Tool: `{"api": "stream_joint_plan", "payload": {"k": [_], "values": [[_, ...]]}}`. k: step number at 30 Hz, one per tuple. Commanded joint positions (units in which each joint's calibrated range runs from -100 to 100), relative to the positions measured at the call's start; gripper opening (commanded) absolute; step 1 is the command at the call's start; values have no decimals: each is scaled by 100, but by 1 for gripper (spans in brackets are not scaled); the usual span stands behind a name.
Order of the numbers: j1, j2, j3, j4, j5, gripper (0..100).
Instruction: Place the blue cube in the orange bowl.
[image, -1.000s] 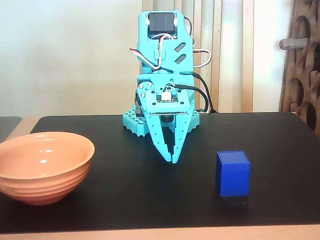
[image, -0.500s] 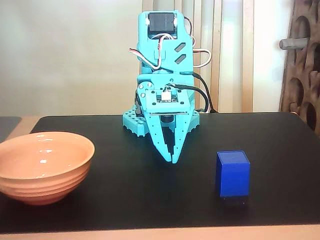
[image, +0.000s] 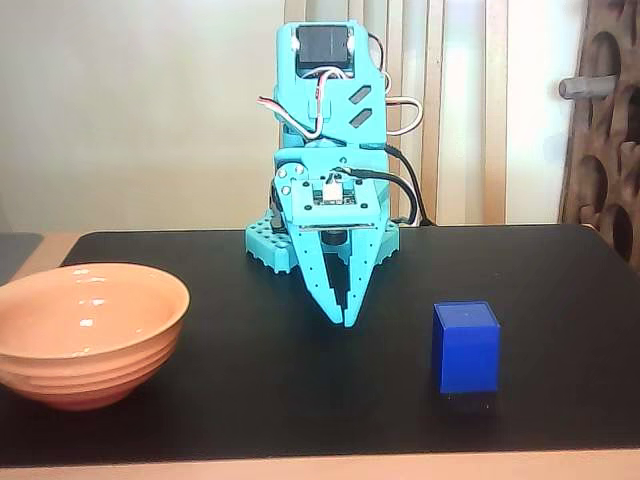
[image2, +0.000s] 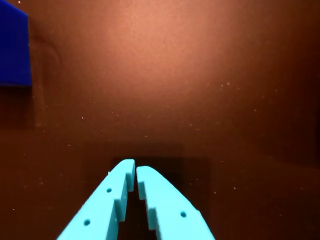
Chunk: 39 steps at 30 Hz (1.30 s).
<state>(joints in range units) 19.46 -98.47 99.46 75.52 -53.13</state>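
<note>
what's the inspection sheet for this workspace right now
surface: black tabletop, bare between items
job's things: blue cube upright on the table at right in the fixed view, untouched; orange bowl at left, empty
clutter: nothing seen
grippers: gripper shut, pointing down, holding nothing, between bowl and cube
cables: wires looped on the turquoise arm, trailing behind its base
surroundings: pale wall, wooden slats, carved wooden panel

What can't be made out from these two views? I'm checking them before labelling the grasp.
- Orange bowl: left rim cut off by the fixed view's edge; absent from the wrist view.
- Blue cube: only a corner shows at the wrist view's left edge; whole in the fixed view.
- Gripper: fingertips nearly together; its base is cut off below.
</note>
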Motion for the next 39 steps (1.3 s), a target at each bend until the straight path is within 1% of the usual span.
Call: {"api": "stream_joint_plan", "payload": {"k": [1, 18, 29, 39], "values": [[101, -119, 54, 44, -4, 0], [90, -93, 54, 35, -51, 0], [80, 750, -717, -26, -51, 0], [80, 742, -617, 9, -46, 0]]}}
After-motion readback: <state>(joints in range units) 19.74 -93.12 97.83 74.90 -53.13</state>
